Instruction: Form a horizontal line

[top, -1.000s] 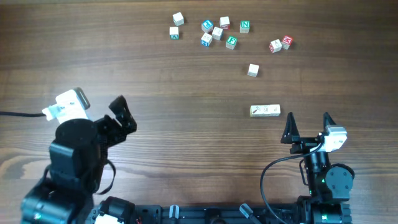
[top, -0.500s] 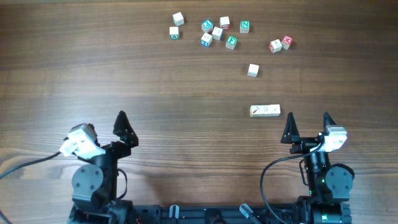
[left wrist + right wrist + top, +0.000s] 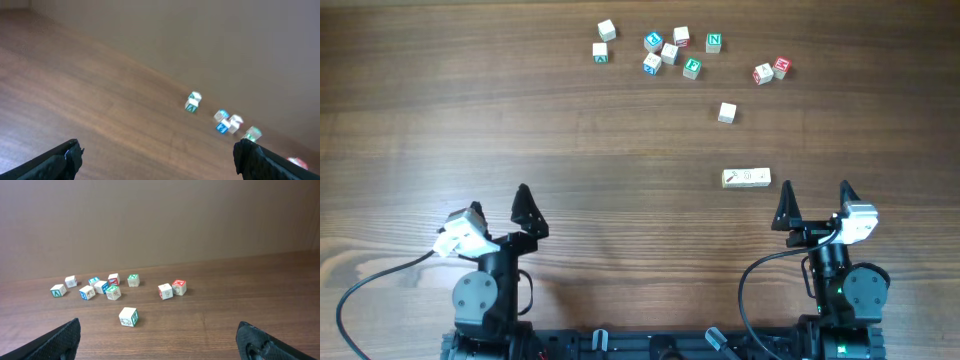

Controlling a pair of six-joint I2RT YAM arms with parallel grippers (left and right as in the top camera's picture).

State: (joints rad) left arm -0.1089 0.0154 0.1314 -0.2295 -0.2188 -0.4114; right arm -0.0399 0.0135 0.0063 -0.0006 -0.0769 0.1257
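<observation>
The horizontal line (image 3: 746, 178) is a short pale bar of three cream cubes lying on the table right of centre, in the overhead view only. My right gripper (image 3: 815, 200) is open and empty just below and right of it; in the right wrist view (image 3: 160, 347) the bar is out of view. My left gripper (image 3: 505, 215) is open and empty at the front left, far from the bar; its fingertips frame wood and a few distant cubes in the left wrist view (image 3: 157, 160).
A single cube (image 3: 726, 112) lies above the bar, also in the right wrist view (image 3: 128, 316). Several lettered cubes (image 3: 665, 50) are scattered at the back, with two red ones (image 3: 772, 70) to their right.
The left arm has folded back toward the front edge and its gripper has shifted slightly right. The right arm and the cubes have not moved.
</observation>
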